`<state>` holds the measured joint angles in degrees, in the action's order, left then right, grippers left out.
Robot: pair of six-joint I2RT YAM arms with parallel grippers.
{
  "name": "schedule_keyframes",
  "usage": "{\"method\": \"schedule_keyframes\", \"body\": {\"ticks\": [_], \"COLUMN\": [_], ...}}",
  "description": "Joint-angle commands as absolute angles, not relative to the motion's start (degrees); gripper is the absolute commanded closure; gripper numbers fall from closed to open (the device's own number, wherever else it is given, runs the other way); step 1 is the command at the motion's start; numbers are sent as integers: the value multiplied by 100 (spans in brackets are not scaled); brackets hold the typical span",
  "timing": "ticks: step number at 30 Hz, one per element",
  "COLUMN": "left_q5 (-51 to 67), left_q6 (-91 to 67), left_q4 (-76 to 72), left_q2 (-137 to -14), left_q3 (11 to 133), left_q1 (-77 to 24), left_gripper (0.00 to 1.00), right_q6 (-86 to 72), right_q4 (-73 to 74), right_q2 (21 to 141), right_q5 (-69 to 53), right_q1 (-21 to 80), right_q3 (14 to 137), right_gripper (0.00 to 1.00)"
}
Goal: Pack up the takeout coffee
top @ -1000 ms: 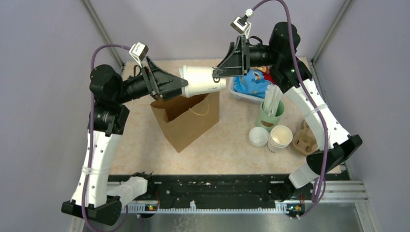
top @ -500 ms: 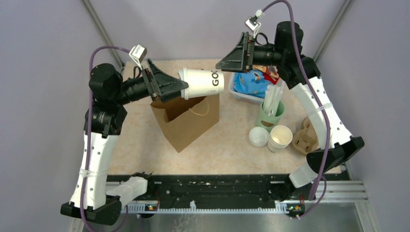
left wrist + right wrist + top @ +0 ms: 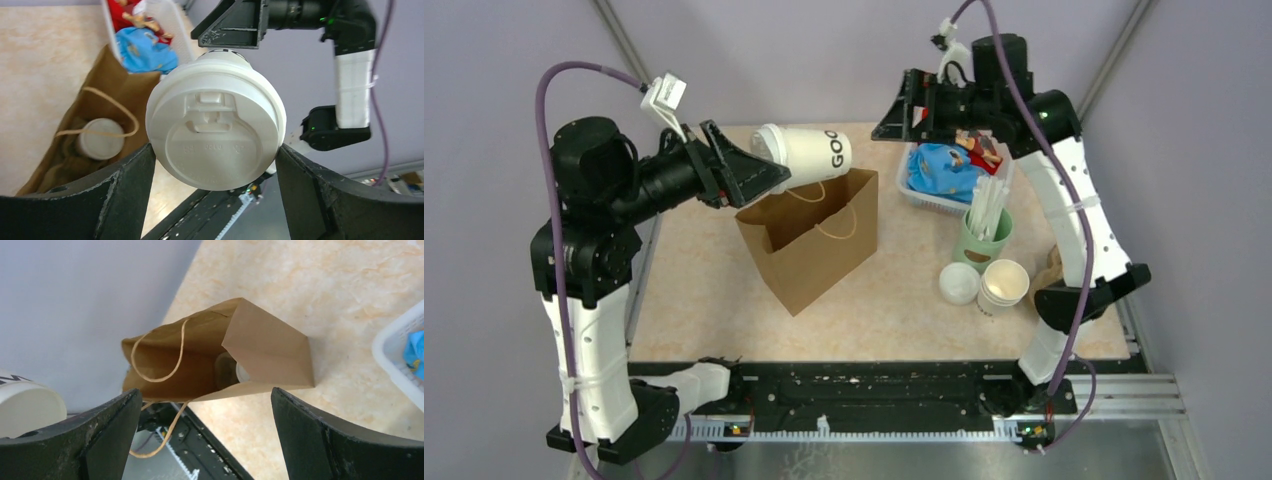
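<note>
My left claw (image 3: 215,150): pinching the takeout coffee (image 3: 809,152) by its lid, sideways above the paper bag (image 3: 809,240).
My right claw (image 3: 206,395): spread, empty.
Risk: lid could pop off, and the cup tumbles and spills!

**Where my three cameras sit**

I watch from overhead, behind the bases, looking down over the whole surface (image 3: 714,290). The wrist cameras ride close behind the left claw (image 3: 215,150), facing 3 o'clock, and the right claw (image 3: 205,400), facing 9. All three share the paper bag (image 3: 809,250).
</note>
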<state>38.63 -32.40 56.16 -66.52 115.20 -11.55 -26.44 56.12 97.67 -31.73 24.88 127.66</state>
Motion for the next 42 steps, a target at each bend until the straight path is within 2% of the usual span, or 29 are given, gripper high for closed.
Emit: {"method": "schedule_keyframes", "body": {"ticks": [1,4,10,21,33,42], "left_q5": [3150,2930,2309,2077,1841,2109], "left_q6": [-2024,-1650,-1188,-1090,-848,-861], "left_q4": [6865,7303,7827,7933,7691,7275], "left_q2": [-6662,-6581,-6422,-6189,-6509,-6635], "left_q3": [11822,11850,11832,11283,10942,10553], "left_q1": [-1143,-1143,-1143,-1150,-1151,-1151], "left_gripper": [30,30,31,31,33,34], "right_q6": [-1955,-2536,-3442,-3923,-3865,-3652], "right_q4": [7214,7487,6960,6634,6291,5965], "right_q2": [10347,10442,10080,10130,10151,10117], "right_q5": [-1411,-874,-538,-107,-85,-53], "right_q1": [3353,3498,3812,4091,4203,4355], "right_q3": [13969,13838,12801,12494,12234,12121], "right_gripper": [1,2,4,13,49,69]}}
